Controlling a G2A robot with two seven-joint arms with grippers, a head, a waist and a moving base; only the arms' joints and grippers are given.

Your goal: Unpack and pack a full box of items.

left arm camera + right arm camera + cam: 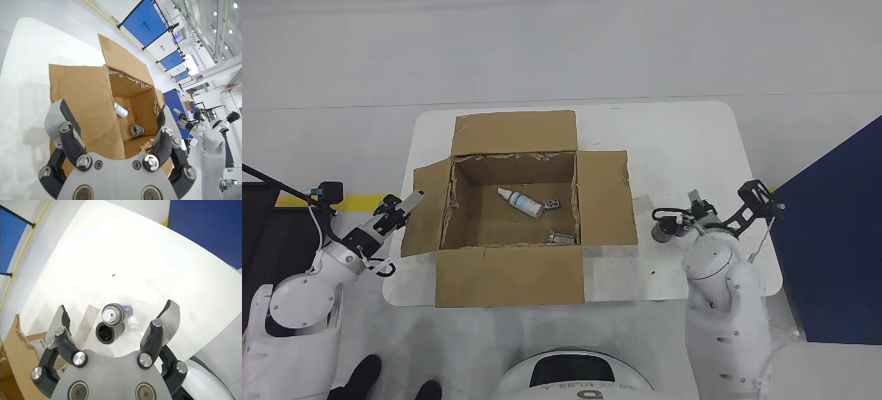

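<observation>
From above, the open cardboard box [510,276] stands on the white table [682,150] just beside the left gripper [404,204], with a white bottle [520,203] lying inside. In the left wrist view this gripper is spread wide, and the bottle and a metal part [136,130] lie beyond it in the box. In the right wrist view the right gripper [116,307] is also spread wide, and a purple can [118,313] and a dark ring [107,333] sit on the table under it.

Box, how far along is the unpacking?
Done: a can and a dark cylinder sit on the table beside the box. In hand: nothing; the right gripper above them and the left gripper by the box are both open. Left: a bottle, a metal part and a small item lie inside.
</observation>
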